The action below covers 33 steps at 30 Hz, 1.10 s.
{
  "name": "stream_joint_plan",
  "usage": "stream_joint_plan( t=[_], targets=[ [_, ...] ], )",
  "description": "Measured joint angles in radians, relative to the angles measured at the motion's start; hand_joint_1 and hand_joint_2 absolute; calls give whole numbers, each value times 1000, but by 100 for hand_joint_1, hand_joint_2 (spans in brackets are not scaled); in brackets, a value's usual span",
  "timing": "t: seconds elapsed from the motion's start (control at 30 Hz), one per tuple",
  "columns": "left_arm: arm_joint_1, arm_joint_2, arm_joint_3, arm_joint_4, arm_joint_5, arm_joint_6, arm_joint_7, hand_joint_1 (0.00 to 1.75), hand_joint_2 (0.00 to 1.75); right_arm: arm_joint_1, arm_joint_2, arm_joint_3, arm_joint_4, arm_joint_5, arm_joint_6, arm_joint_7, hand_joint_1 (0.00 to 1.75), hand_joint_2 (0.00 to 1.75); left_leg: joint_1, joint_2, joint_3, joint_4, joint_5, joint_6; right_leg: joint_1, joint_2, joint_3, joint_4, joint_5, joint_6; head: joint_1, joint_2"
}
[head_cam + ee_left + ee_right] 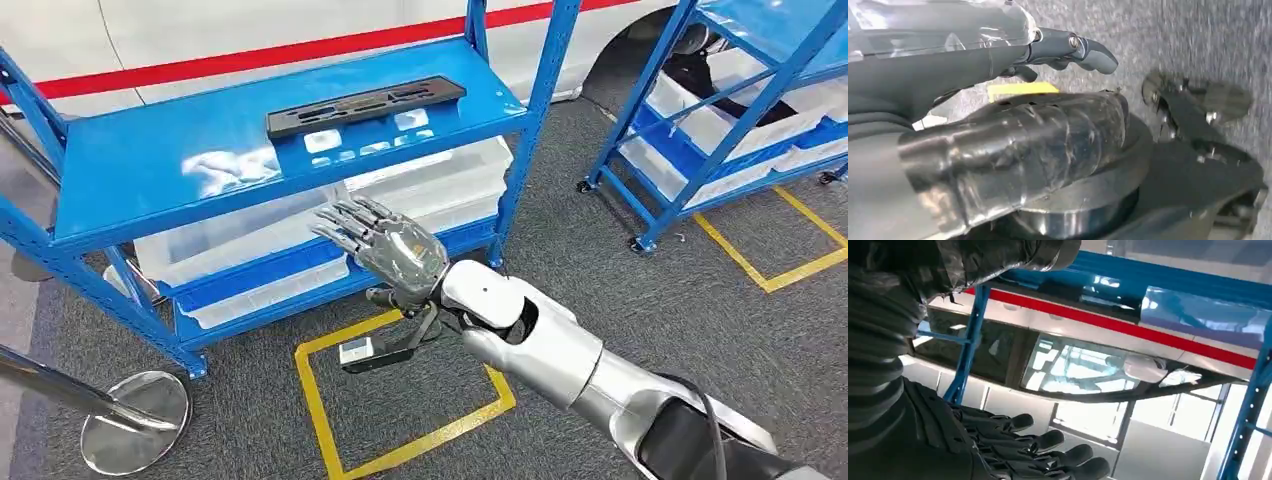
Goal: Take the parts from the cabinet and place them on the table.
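Part [365, 106] on cabinet [150, 170] shelf

A black part [365, 106] lies on a bright blue shelf [150, 165]. Yellow tape lines [312, 400] mark dark grey carpet [640, 300]. A red stripe [300, 50] crosses a white vehicle [250, 30].

no readable text, labels, brands, numbers or signs in any view
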Motion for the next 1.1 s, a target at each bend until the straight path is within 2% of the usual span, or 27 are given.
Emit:
stream_joint_plan(
  t=[0.03,0.07,0.1,0.13,0.2,0.27,0.3,0.33,0.4,0.43,0.47,0.5,0.57,0.6,0.63,0.67,0.73,0.77,0.8,0.83,0.9,0.93,0.97,1.0,1.03,1.07,1.1],
  targets=[
    [0,5,1,0,4,-6,3,0,0,-5,0,3,6,-3,3,0,0,175,4,-3,3,12,-12,-8,-4,0,32,-85,60,3,0,0],
    [0,8,3,0,6,-11,5,0,0,-10,1,8,9,-7,4,-2,0,175,6,-3,5,27,-28,-18,-8,0,57,-163,91,6,0,0],
    [1,16,6,0,6,-11,5,0,0,-13,1,13,17,-9,8,-3,0,175,1,-5,-10,34,-38,-30,0,7,63,-150,65,7,2,0],
    [-3,19,8,0,6,-12,7,0,0,-16,5,18,19,-10,11,-3,0,175,-1,-5,-11,51,-43,-36,1,11,65,-165,58,-7,3,0],
    [-3,24,12,0,7,-14,11,0,0,-16,9,27,26,-15,12,-11,0,175,2,-7,-12,40,-41,-45,8,10,57,-152,50,-24,4,0],
    [-9,32,14,0,7,-14,15,0,0,-24,14,31,29,-21,11,-15,0,175,5,-4,-11,48,-55,-53,2,10,66,-158,46,-38,4,0],
    [-9,35,15,0,8,-14,20,0,0,-28,15,32,32,-24,11,-17,0,175,5,5,-24,86,-66,-56,2,9,75,-159,41,-46,4,0],
    [-9,37,15,0,8,-14,21,0,0,-32,17,33,33,-26,12,-18,0,175,5,8,-60,152,-91,-60,3,9,80,-159,37,-50,3,0],
    [-9,42,17,0,8,-14,22,0,0,-34,18,37,38,-27,11,-21,0,175,5,9,-172,326,-146,-61,11,7,89,-159,26,-57,4,0],
    [-8,43,17,0,8,-14,22,0,0,-33,18,40,40,-27,11,-21,0,175,5,9,-211,374,-145,-59,15,7,95,-159,20,-59,3,0],
    [-7,45,18,0,8,-14,23,0,0,-33,18,43,43,-27,12,-21,0,175,3,9,-228,375,-119,-53,19,7,104,-159,14,-60,4,0],
    [-5,46,19,1,8,-14,23,0,0,-34,19,45,44,-28,12,-22,0,175,0,8,-222,333,-71,-44,22,7,116,-159,6,-61,3,0],
    [-5,48,21,1,8,-14,29,0,0,-36,20,45,45,-33,12,-24,0,175,-15,8,-161,149,63,-13,31,8,146,-161,-13,-62,4,0],
    [-3,52,22,1,8,-13,32,0,0,-37,21,45,48,-37,12,-24,0,175,-19,10,-147,121,59,5,27,7,147,-169,-19,-62,6,0],
    [-4,55,23,2,8,-12,34,0,0,-40,22,45,50,-40,13,-24,0,175,-25,12,-134,106,58,12,31,7,152,-173,-21,-56,4,0],
    [-7,55,23,3,7,-12,35,0,0,-40,24,45,54,-44,14,-24,0,175,-32,13,-119,76,43,18,26,5,152,-179,-22,-50,5,0],
    [-10,55,23,3,6,-13,38,0,0,-39,28,45,62,-52,16,-24,0,175,-32,12,-109,50,39,20,26,1,168,-181,-7,-38,5,0],
    [-11,55,23,3,5,-14,40,0,0,-44,31,44,67,-56,19,-24,0,175,-22,9,-87,32,39,19,30,0,174,-184,-8,-35,4,0],
    [-9,55,23,3,4,-14,40,0,0,-49,34,40,78,-61,22,-24,0,175,-19,10,-67,18,40,18,25,2,168,-165,-17,-34,6,0],
    [-7,56,23,4,3,-14,42,0,0,-60,40,37,93,-67,25,-23,0,175,-18,10,-56,12,37,23,25,4,144,-119,-38,-32,5,0],
    [-9,56,23,4,-2,-13,43,0,0,-70,49,30,137,-81,32,-23,0,175,-18,9,-45,12,25,23,22,5,50,20,-89,-22,5,0],
    [-9,55,23,4,-2,-13,44,0,0,-69,55,29,155,-84,31,-23,0,175,-18,7,-40,14,18,23,20,5,6,74,-104,-20,5,0],
    [-9,55,23,4,-2,-13,44,0,0,-69,59,29,172,-87,30,-24,0,175,-18,3,-33,18,9,22,19,5,-26,94,-93,-16,5,0],
    [-9,55,23,4,-2,-13,44,0,0,-70,62,28,179,-88,30,-26,0,175,-17,1,-24,21,-1,20,18,4,-31,71,-58,-12,5,0],
    [-9,55,23,4,-2,-13,45,0,0,-71,64,26,190,-89,30,-27,0,175,-16,-2,-11,25,-13,16,16,4,-19,9,-2,-10,5,0],
    [-8,55,23,4,-2,-13,45,0,0,-73,66,21,200,-89,30,-27,0,175,-15,-4,5,29,-27,11,16,4,8,-83,67,-11,5,0],
    [-6,55,23,5,-3,-13,47,0,0,-75,68,17,208,-90,30,-27,0,175,-15,-3,14,32,-42,4,16,3,25,-159,115,-14,5,0]
  ],
)
